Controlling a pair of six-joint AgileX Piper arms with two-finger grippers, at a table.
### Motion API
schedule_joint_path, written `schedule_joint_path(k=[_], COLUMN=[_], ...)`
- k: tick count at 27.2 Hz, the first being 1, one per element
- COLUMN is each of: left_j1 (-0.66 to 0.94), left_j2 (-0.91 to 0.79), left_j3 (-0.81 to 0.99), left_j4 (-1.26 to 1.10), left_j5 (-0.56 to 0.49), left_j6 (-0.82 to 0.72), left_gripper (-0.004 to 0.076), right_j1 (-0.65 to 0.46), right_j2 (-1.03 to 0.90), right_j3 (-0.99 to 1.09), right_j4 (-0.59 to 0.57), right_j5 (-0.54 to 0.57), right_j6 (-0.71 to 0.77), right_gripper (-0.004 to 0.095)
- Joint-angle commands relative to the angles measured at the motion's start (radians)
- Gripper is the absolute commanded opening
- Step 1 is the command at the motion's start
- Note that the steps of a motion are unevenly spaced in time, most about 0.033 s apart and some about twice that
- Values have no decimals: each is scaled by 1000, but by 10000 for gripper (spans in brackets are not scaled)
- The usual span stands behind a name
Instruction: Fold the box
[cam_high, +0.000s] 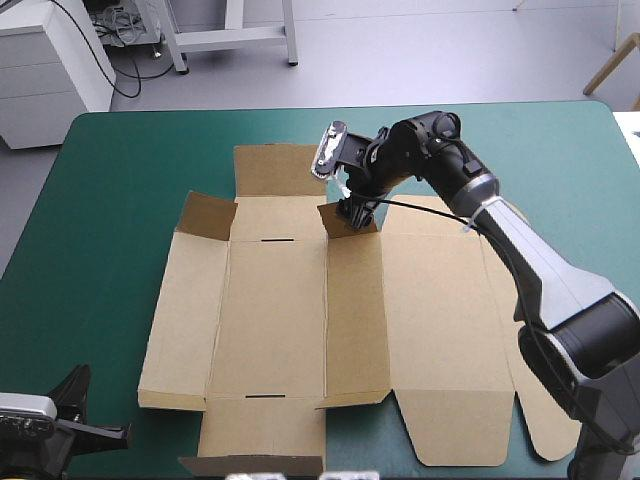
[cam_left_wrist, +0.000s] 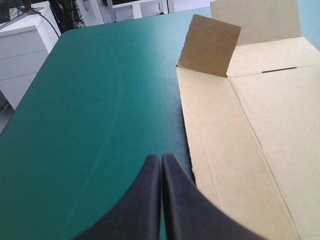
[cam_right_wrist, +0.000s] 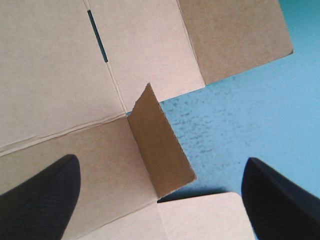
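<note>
Right gripper (cam_right_wrist: 160, 165) spread wide on the outstretched right arm (cam_high: 540, 270); left gripper (cam_left_wrist: 161, 160) pinched to a point.

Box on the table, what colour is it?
The box is plain brown board, best seen in the high view.

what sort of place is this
Probably a robotics lab bench: a table with a teal-green cover, a brown box lying mostly flat, the right gripper open over its raised flap, the left gripper shut beside it.

One box (cam_high: 300, 320), two raised flaps (cam_high: 205, 215), possibly more; two tools, left tool (cam_left_wrist: 161, 159) and right tool (cam_right_wrist: 160, 160); one table (cam_high: 120, 160).
</note>
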Motion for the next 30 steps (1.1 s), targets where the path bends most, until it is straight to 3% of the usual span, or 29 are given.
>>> schedule_joint_path(k=[1, 3, 5, 6, 7, 9, 13, 15, 21, 30], left_j1=[0, 0, 0, 0, 0, 0, 0, 0, 0, -2], left_j2=[-12, -12, -12, -12, -12, -12, -12, -12, -12, 81], left_j3=[-21, -21, -21, -21, -21, -21, -21, -21, -21, -64], left_j4=[-2, -2, -9, -9, -9, -9, -2, 3, -10, -12], left_j5=[-74, -74, -74, -74, -74, -74, -74, -74, -73, -75], left_j6=[-6, -6, -6, -8, -8, -8, -16, -14, -8, 1], left_gripper=[-10, -10, 3, 49, 99, 208, 549, 634, 640, 640], right_j1=[0, 0, 0, 0, 0, 0, 0, 0, 0, 0], right_j2=[-85, -89, -89, -91, -91, -96, -111, -128, -274, -608], right_j3=[-39, -39, -39, -39, -39, -39, -35, -19, 196, 621], right_j4=[-22, -70, -147, -172, -190, -222, -248, -284, -386, -378], right_j5=[49, 95, 138, 144, 142, 144, 144, 144, 73, -56], right_j6=[102, 247, 364, 439, 491, 611, 729, 797, 874, 968], right_gripper=[784, 628, 311, 93, -25, 2, 0, 0, 0, 0])
